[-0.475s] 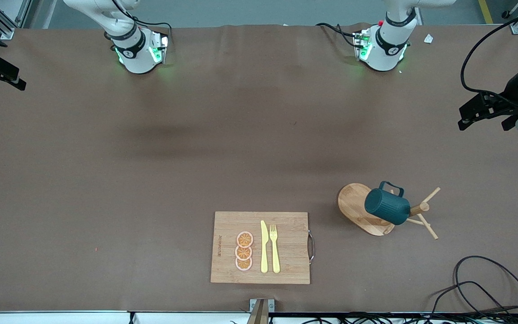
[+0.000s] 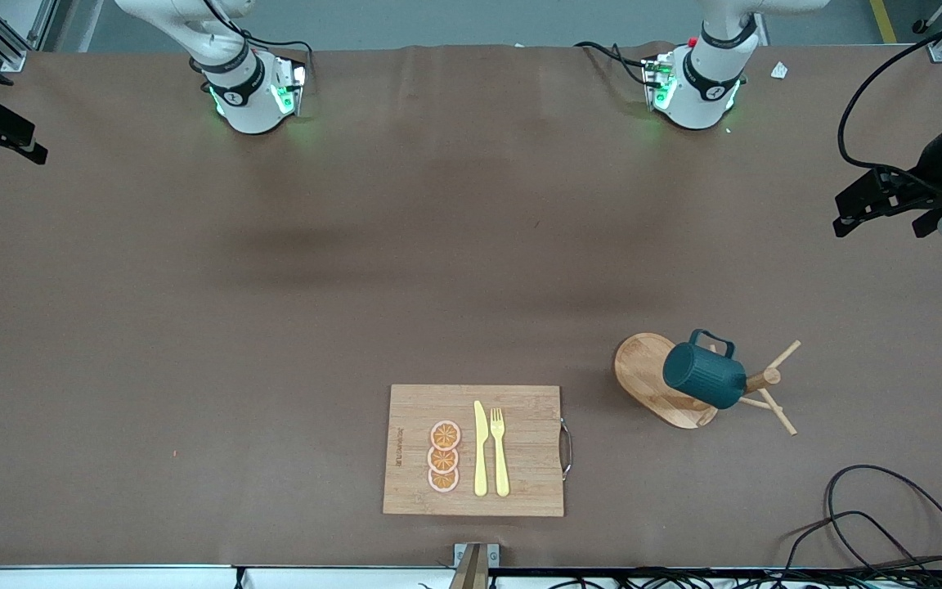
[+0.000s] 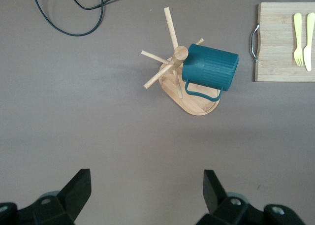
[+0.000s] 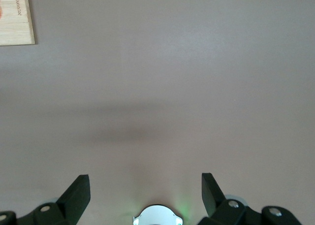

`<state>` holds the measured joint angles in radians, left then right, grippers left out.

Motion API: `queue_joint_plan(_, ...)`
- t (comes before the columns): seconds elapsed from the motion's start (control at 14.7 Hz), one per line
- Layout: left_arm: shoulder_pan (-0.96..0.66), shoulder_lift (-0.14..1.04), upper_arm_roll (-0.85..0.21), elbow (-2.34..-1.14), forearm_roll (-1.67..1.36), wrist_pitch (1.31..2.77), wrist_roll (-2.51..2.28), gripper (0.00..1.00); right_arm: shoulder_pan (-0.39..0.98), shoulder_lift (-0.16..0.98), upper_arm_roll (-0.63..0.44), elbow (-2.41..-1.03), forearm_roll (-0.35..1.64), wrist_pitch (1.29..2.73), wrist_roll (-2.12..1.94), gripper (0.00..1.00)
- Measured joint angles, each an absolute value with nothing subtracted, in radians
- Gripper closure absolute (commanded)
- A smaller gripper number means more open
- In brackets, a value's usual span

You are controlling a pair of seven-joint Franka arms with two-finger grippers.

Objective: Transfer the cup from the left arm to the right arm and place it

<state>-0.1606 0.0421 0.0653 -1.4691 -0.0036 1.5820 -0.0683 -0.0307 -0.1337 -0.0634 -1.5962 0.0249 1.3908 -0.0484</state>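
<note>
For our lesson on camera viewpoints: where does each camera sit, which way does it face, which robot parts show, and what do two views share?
Front view: high across the table, facing both arm bases; left gripper at the edge.
Left wrist view: looks down past open jaws at the cup on the peg rack.
Right wrist view: looks down past open jaws at bare table.
Shared: cup, rack, cutting board.

A rectangular bamboo cutting board [image 2: 475, 450] with a metal handle [image 2: 567, 448] lies on the brown surface [image 2: 275, 327], close to the front camera's edge. On it lie three orange slices [image 2: 444, 456] in a row, with a pale yellow plastic knife [image 2: 480, 448] and fork [image 2: 500, 451] side by side next to them. Toward the left arm's end stands a wooden peg rack [image 2: 688, 388] on an oval base. Nearer the camera at that end, black cables [image 2: 888, 523] loop across the surface.
</note>
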Motion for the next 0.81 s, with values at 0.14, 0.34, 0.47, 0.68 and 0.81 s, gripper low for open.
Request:
queue_joint_plan(0.14,-0.161,0.042,0.063,-1.469,-0.004,1.582,-0.068,0.00,-0.031,-0.134,-0.063,-1.596,0.025,1.391,-0.048,0.00)
queue_joint_plan(0.34,-0.162,0.042,0.054,-1.470,-0.004,1.582,-0.059,0.00,-0.031,-0.134,-0.063,-1.596,0.025,1.391,-0.048,0.00)
queue_joint_plan(0.47,-0.166,0.049,0.044,-1.477,-0.004,1.581,-0.036,0.00,-0.031,-0.134,-0.063,-1.596,0.025,1.391,-0.048,0.00)
queue_joint_plan(0.68,-0.173,0.088,0.000,-1.483,-0.004,1.582,0.114,0.00,-0.031,-0.134,-0.064,-1.596,0.025,1.391,-0.049,0.00)
queue_joint_plan(0.81,-0.178,0.126,-0.018,-1.483,-0.004,1.584,0.230,0.00,-0.031,-0.134,-0.064,-1.596,0.025,1.391,-0.049,0.00)
